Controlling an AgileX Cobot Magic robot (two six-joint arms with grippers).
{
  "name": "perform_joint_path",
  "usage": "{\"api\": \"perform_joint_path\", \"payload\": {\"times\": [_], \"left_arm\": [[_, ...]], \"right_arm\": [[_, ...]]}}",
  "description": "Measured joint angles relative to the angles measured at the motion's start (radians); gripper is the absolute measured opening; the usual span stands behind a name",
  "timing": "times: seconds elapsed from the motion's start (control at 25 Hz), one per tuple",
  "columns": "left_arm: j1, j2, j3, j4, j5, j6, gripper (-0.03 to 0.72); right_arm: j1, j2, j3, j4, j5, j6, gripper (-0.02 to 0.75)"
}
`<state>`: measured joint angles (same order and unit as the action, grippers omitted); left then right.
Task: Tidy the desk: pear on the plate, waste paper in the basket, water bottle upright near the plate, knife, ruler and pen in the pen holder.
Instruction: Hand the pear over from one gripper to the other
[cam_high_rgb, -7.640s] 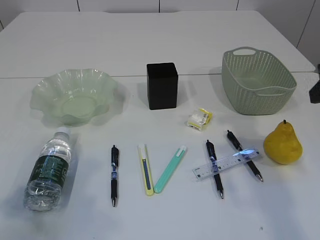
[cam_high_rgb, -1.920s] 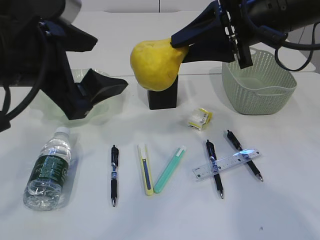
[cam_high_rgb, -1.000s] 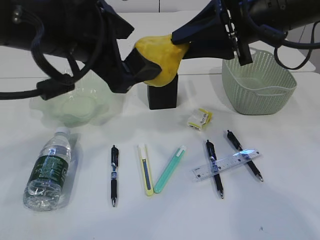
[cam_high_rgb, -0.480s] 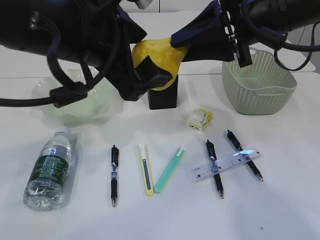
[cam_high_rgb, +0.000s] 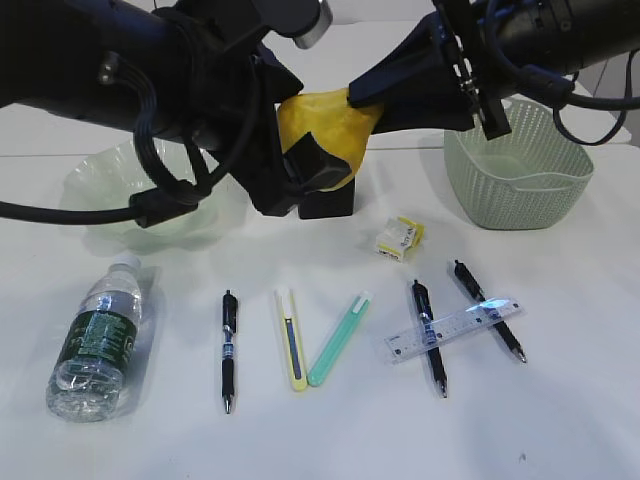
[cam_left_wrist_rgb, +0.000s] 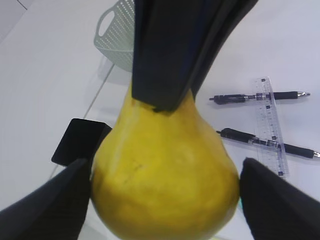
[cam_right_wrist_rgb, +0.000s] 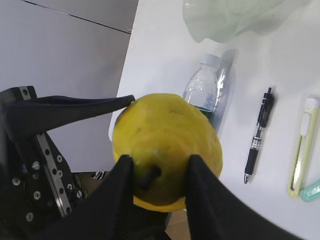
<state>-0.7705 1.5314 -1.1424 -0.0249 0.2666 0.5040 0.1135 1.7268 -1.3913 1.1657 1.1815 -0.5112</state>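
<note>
mid-handover: pear (cam_high_rgb: 322, 125) aloft above the table's middle, pinched at the neck by right gripper (cam_right_wrist_rgb: 159, 176); left gripper (cam_left_wrist_rgb: 165, 200) spread wide beside its belly. next, judged: left closes, right releases.

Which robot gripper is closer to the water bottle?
Left. The left gripper is up at the pear, above and right of the bottle. The right gripper holds the pear's top, farther right.
</note>
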Motion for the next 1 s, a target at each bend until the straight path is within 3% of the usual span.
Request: {"api": "perform_joint_path", "payload": {"times": [0.24, 0.48, 1.0], "left_arm": [[0.000, 0.006, 0.000, 0.037, -0.010, 0.000, 0.682], [0.000, 0.006, 0.000, 0.045, -0.010, 0.000, 0.612], [0.000, 0.006, -0.002, 0.045, -0.011, 0.000, 0.533]], "right_arm": [[0.000, 0.000, 0.000, -0.002, -0.006, 0.000, 0.218], [0.000, 0.000, 0.000, 0.000, -0.008, -0.002, 0.218], [0.000, 0.000, 0.000, 0.000, -0.008, -0.002, 0.218]]}}
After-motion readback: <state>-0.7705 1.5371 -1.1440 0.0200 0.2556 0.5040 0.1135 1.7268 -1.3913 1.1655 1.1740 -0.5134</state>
